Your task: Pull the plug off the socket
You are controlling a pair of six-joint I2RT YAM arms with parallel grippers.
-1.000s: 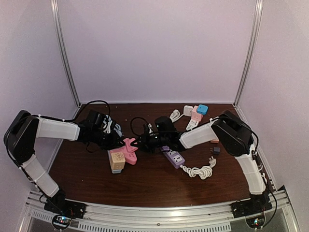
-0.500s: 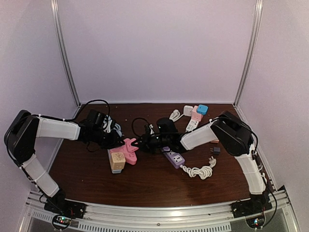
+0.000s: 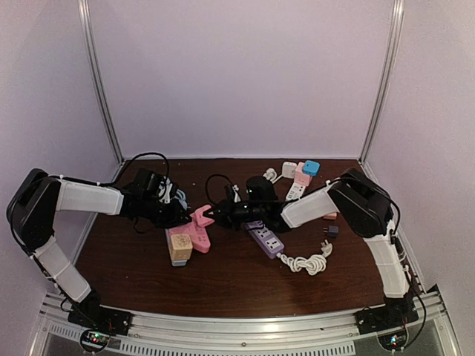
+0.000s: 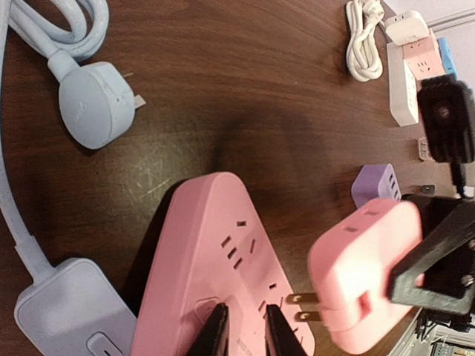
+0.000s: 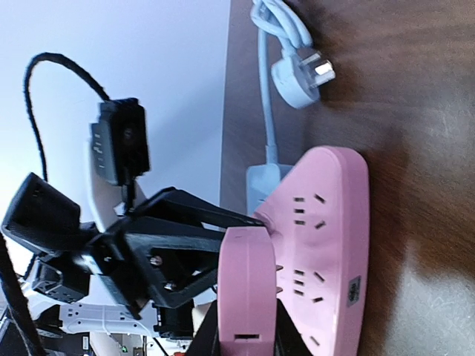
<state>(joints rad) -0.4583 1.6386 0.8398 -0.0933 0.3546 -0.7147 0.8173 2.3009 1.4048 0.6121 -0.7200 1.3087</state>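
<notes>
A pink power strip (image 3: 191, 236) lies left of the table's middle; it also shows in the left wrist view (image 4: 223, 274) and the right wrist view (image 5: 326, 245). My left gripper (image 3: 178, 215) has its fingers nearly together (image 4: 246, 334) and presses down on the strip's top. My right gripper (image 3: 213, 215) is shut on a pink plug (image 3: 202, 216). The plug (image 4: 364, 274) hangs just beside the strip. Its two metal prongs are bare and out of the slots. In the right wrist view the plug (image 5: 249, 289) sits between my right gripper's (image 5: 249, 337) fingers.
A purple power strip (image 3: 266, 239) with a coiled white cord (image 3: 306, 261) lies to the right. A wood-coloured cube adapter (image 3: 179, 246) touches the pink strip's near end. White, pink and blue adapters (image 3: 300, 174) sit at the back. A pale blue plug (image 4: 96, 93) lies nearby.
My right gripper has drawn the pink plug slightly up and away from the strip. My left gripper stays pressed on the strip.
</notes>
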